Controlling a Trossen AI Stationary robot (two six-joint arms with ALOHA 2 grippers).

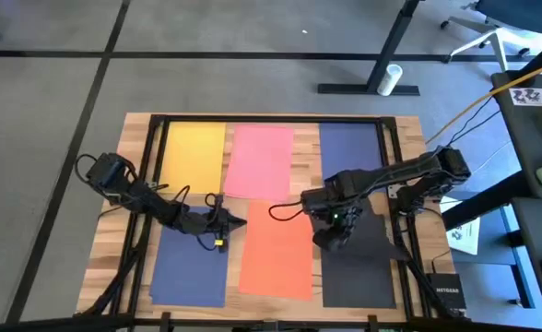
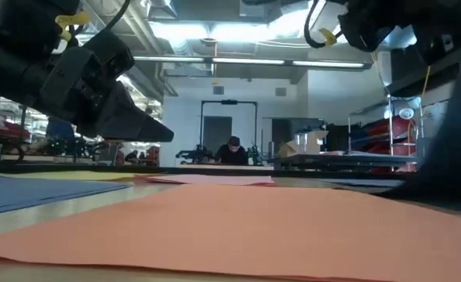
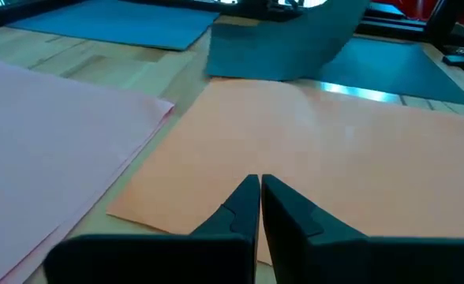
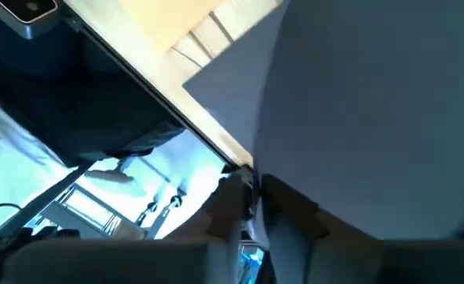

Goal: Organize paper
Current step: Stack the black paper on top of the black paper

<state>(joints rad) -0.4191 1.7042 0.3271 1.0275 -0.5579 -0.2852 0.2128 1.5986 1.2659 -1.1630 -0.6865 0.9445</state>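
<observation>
At about five o'clock on the table (image 1: 137, 129), the black sheet (image 1: 368, 272) has one corner lifted, pinched in the right gripper (image 1: 331, 238), whose jaws are closed on its edge. A hard pull could crease or tear it, or drag it over the orange sheet (image 1: 276, 254) at six o'clock. The left gripper (image 1: 239, 222), jaws closed and empty, hovers at the orange sheet's nine o'clock edge and could nudge it.

The left arm reaches in from the frame's left, its hand (image 1: 237, 222) low near centre with fingers (image 3: 283, 207) pressed together. The right arm stretches from the right, elbow bent, its hand (image 1: 331, 238) pointing down, pinched closed.
</observation>
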